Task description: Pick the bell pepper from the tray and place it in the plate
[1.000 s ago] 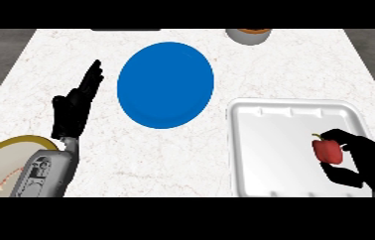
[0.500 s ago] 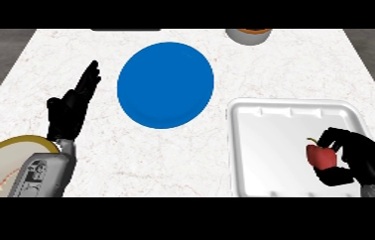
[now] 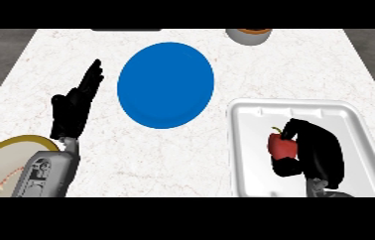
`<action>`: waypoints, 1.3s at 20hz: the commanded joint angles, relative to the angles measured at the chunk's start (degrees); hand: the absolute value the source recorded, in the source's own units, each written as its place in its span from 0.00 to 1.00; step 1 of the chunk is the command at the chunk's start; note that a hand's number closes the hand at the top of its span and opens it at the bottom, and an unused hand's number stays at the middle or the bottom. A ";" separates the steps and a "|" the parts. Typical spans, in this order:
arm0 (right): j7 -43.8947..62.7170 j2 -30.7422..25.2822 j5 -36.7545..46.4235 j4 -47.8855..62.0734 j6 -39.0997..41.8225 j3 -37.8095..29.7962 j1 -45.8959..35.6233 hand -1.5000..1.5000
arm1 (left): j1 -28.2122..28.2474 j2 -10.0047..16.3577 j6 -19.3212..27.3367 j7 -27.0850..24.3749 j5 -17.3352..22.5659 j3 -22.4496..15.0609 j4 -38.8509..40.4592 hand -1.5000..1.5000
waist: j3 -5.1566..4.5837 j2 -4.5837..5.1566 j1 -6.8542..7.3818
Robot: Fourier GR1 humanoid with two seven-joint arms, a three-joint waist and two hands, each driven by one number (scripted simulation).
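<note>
1. Two black hands show in the head view. The right hand (image 3: 316, 152) is at the lower right, over the tray, and its fingers and thumb are curled round the bell pepper (image 3: 281, 146).
2. The bell pepper is red, with a small green stem on top. It lies at the left side of the right hand, between the fingertips and thumb. Its left part shows; the rest is hidden by the fingers. I cannot tell whether it touches the floor of the tray or is lifted from it.
3. The tray (image 3: 245, 135) is white, with a raised rim and rounded corners. The pepper and the hand are both inside its outline, about in the middle.
4. The plate (image 3: 166, 84) is blue and lies on the white counter (image 3: 300, 70), up and to the left of the tray. It is near the tray's upper left corner but apart from it.
5. The left hand (image 3: 73, 107) is at the left side of the view, to the left of the plate. It is open, fingers straight and pointing up, and it rests there.
6. Beside the left forearm, at the lower left edge, part of a round dish with a yellow rim (image 3: 26, 141) shows.
7. At the far edge of the counter stands a grey cup (image 3: 249, 36) with something brown-orange inside; only part of it is in view.
</note>
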 commanded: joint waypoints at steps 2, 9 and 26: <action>1.94 2.00 6.70 -5.48 -3.08 2.35 -9.02 1.00 | -1.67 0.07 -0.41 0.84 -0.08 0.07 0.28 0.50 | 0.02 0.03 0.27; -0.26 7.20 8.39 -6.97 -2.05 7.69 -19.18 1.00 | -0.58 -2.21 0.51 -1.09 -0.98 -0.91 1.06 0.50 | 0.01 0.22 0.59; 3.20 12.94 -14.45 36.84 -18.13 8.76 -53.24 1.00 | -2.89 -1.30 -1.89 1.91 -0.29 0.87 0.74 0.50 | 0.03 0.60 2.07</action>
